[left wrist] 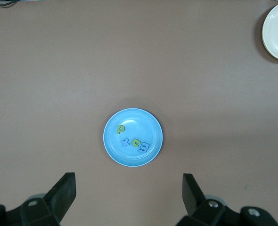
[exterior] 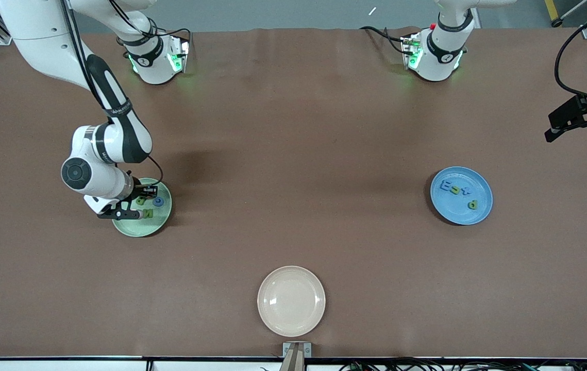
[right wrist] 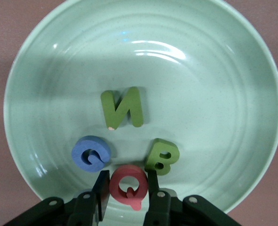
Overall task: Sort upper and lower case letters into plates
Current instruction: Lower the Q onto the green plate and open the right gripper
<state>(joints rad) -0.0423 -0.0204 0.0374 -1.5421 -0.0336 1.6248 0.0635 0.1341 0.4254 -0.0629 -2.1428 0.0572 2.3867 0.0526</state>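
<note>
Right gripper [right wrist: 128,188] fingers pinch the red Q [right wrist: 128,184] low over the pale green plate [exterior: 156,222], beside green N [right wrist: 123,108], green B [right wrist: 161,157] and blue G [right wrist: 91,153]. Step looks like dropping the last capital; next calls for spreading the fingers, then lifting off. Left gripper [left wrist: 129,193] waits with fingers wide apart, high over the blue plate [left wrist: 151,125]. Count: four letters per plate, two sorting plates, one cream plate [exterior: 291,301] bare.

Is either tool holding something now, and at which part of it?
The right tool holds the red Q by its two sides; the left tool holds nothing.
</note>
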